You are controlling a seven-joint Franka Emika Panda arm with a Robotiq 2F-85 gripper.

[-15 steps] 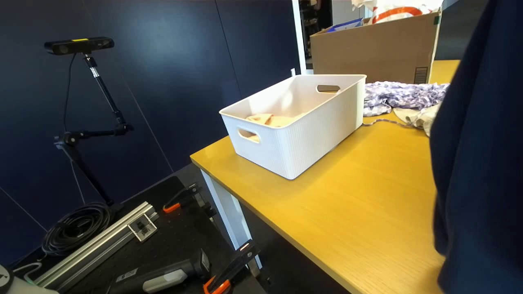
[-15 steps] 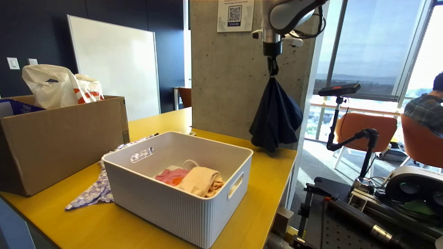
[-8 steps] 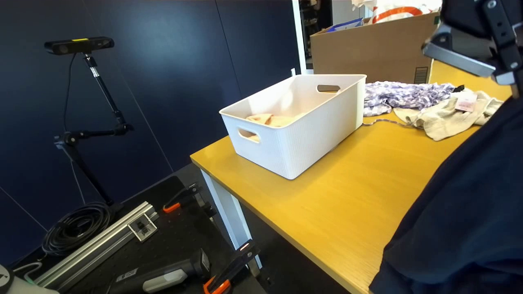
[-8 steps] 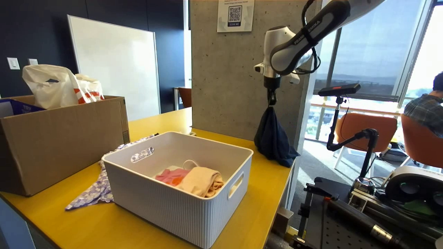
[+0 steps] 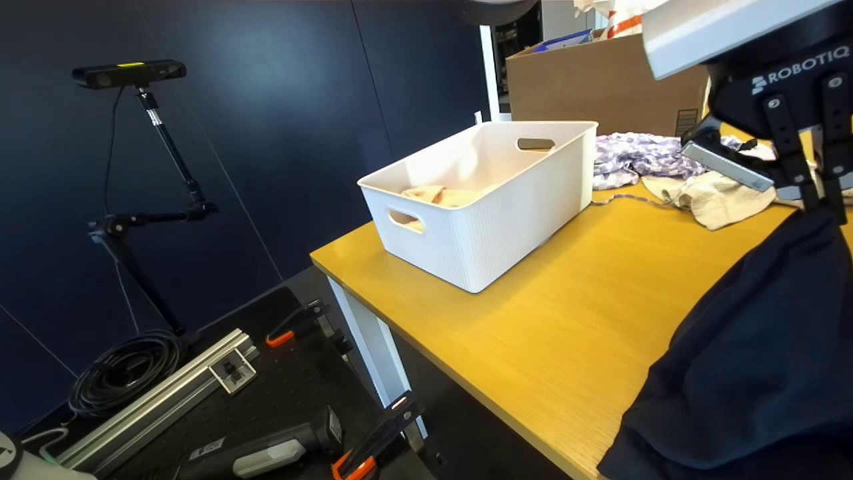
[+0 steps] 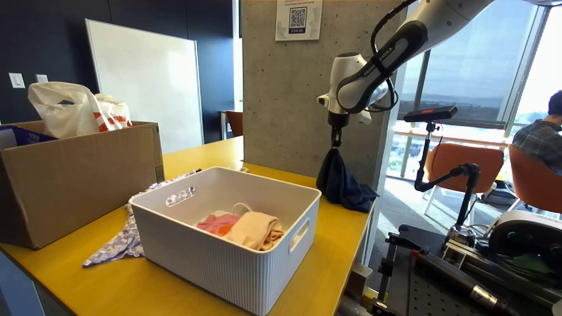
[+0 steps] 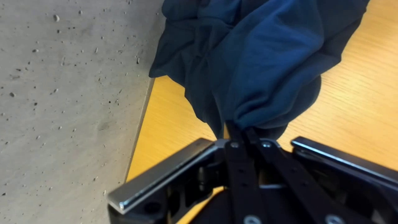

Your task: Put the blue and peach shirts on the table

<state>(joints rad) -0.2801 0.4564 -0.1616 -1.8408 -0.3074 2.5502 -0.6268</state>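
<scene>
The dark blue shirt (image 6: 344,186) hangs bunched from my gripper (image 6: 336,142). Its lower part lies on the yellow table (image 6: 331,237) at the far corner, by the pillar. It also shows in an exterior view (image 5: 753,360). In the wrist view the fingertips (image 7: 241,129) are shut on a pinch of the blue shirt (image 7: 264,62), with the cloth spread on the table beyond. The peach shirt (image 6: 254,230) lies folded in the white bin (image 6: 197,259); only a bit of it (image 5: 426,194) shows over the rim in an exterior view.
A pink cloth (image 6: 217,224) lies in the bin beside the peach shirt. A purple-white patterned cloth (image 5: 656,157) and a cream cloth (image 5: 723,200) lie on the table behind the bin. A cardboard box (image 6: 88,175) stands there too. A concrete pillar (image 7: 68,93) rises close beside my gripper.
My gripper has come down with the blue shirt and moved slightly toward the bin. The shirt's lower part, hanging before, now rests folded on the table. The bin has not moved.
</scene>
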